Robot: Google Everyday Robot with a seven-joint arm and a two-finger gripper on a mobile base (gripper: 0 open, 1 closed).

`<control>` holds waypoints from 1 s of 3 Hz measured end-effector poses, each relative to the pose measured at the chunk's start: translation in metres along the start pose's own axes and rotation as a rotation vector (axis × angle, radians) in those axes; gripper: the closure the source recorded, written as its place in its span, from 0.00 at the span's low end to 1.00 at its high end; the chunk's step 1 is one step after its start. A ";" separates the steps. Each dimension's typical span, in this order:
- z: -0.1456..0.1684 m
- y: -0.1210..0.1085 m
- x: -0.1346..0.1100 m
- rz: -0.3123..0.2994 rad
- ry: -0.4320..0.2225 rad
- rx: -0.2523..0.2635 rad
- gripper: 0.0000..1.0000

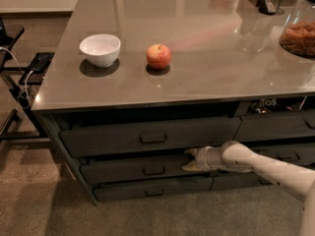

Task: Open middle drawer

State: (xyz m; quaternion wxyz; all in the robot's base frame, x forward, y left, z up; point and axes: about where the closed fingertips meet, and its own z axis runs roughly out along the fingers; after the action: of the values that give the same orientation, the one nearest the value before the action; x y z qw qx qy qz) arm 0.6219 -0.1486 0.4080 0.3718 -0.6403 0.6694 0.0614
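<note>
Nearest to us lies the grey-brown carpet floor (44, 205). Just above it sits the low dark grey bottom drawer (128, 192), shut flat in the cabinet under the counter.

From the lower right the robot's white jointed arm (266, 167) reaches leftward across the cabinet front. Its pale two-finger pincer (193, 160) rests at the right end of the wide dark grey middle drawer (123, 171), level with that drawer's upper edge and touching or nearly touching it. The pincer is slightly apart and not clamped on anything.

The middle drawer is the second of three in the wide stack. Its small black rectangular loop handle (154, 170) is at the centre, left of the pincer and clear of it. A dark gap shows along the top of its front.

Above it comes the wide dark grey top drawer with the taller front (108, 140), and to the right are narrower dark drawers (275, 127).

Over them spreads the glossy grey steel counter (206, 77). On its left part a round white ceramic bowl (100, 49) stands upright. A red-and-yellow apple (159, 56) sits near it on the right, not touching it.

Farther back at the right edge stands a clear glass jar with brown contents (299, 31). Off the counter's left side is a black metal rack with cables (10, 38).
</note>
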 end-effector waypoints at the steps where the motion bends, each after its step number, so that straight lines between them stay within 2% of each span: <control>1: 0.000 0.000 0.000 0.000 0.000 0.000 0.58; 2: 0.000 0.000 0.000 0.000 0.000 0.000 0.34; 3: -0.002 0.014 0.001 0.003 -0.036 -0.019 0.11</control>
State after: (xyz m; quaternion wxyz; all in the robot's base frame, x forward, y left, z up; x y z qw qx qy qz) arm 0.6089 -0.1484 0.4032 0.3777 -0.6414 0.6630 0.0800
